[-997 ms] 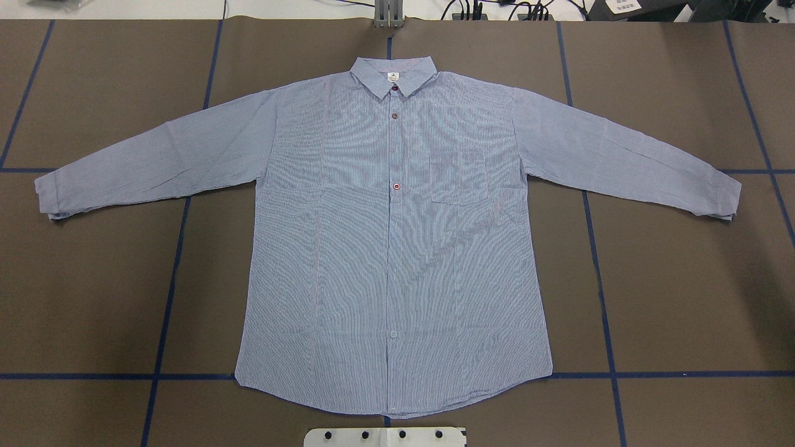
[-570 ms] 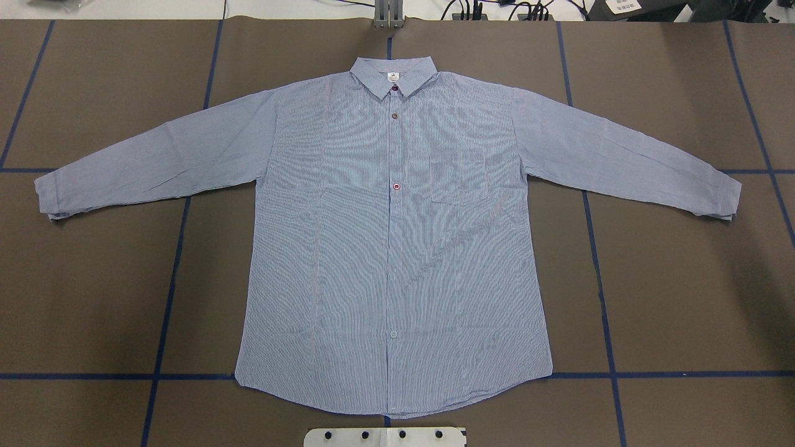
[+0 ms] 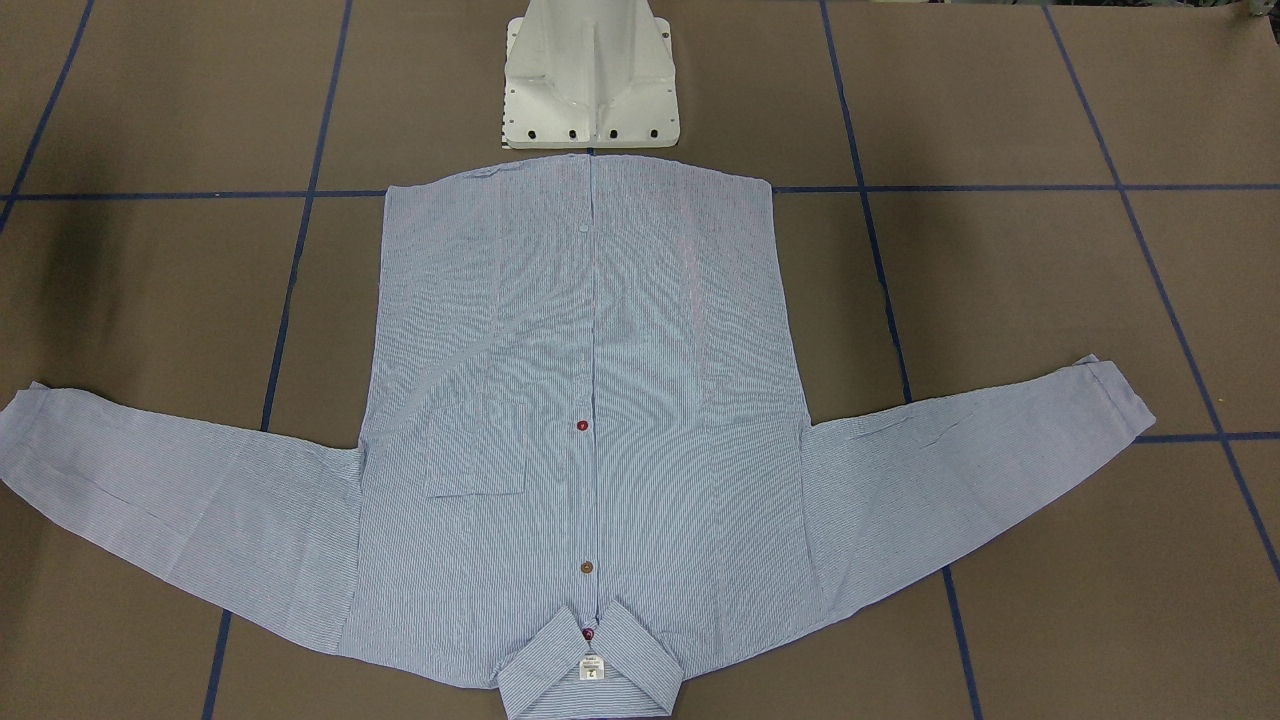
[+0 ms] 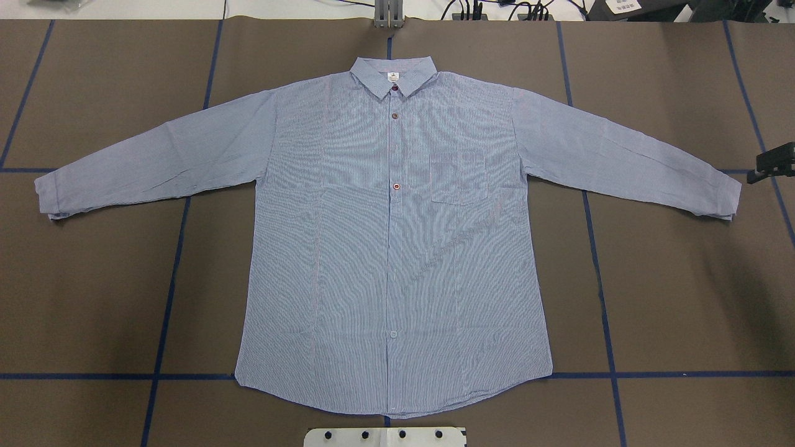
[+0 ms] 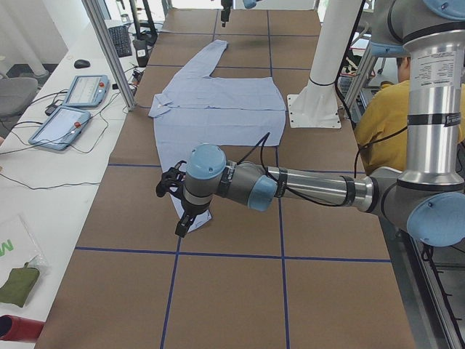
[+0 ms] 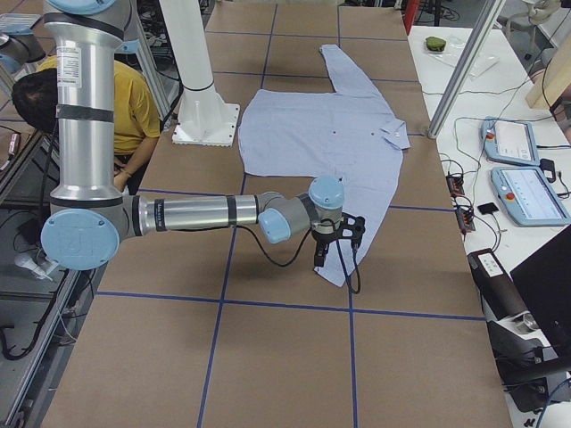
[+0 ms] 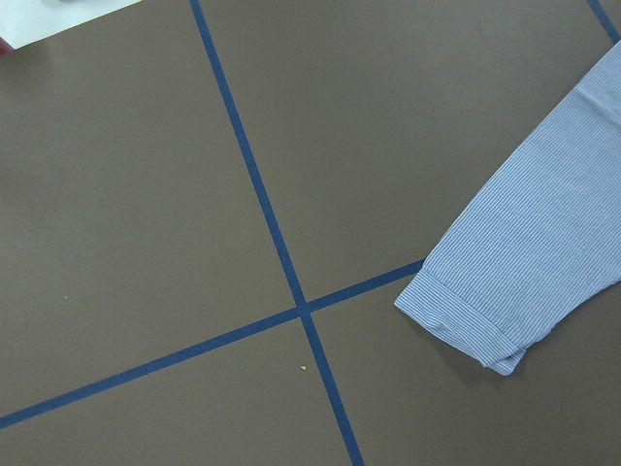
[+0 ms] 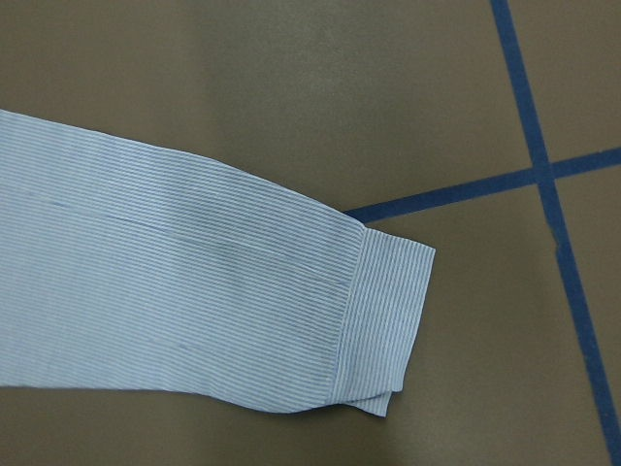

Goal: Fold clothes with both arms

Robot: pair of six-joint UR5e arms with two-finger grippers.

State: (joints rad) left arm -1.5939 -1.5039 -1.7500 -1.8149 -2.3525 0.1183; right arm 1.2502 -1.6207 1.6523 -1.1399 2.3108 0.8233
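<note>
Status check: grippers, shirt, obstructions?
Left gripper by left cuff, right gripper by right cuff; open or shut unclear. Shirt flat, unfolded. Nothing lying on it.

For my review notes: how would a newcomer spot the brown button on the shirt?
Find the striped shirt spread flat on the brown table. Follow its placket down from the collar: the brown button sits between two red buttons.

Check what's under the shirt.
The shirt lies flat on the brown table cover. Blue tape lines run in under its body and sleeves. Anything else beneath the cloth is covered, though no bulge shows.
</note>
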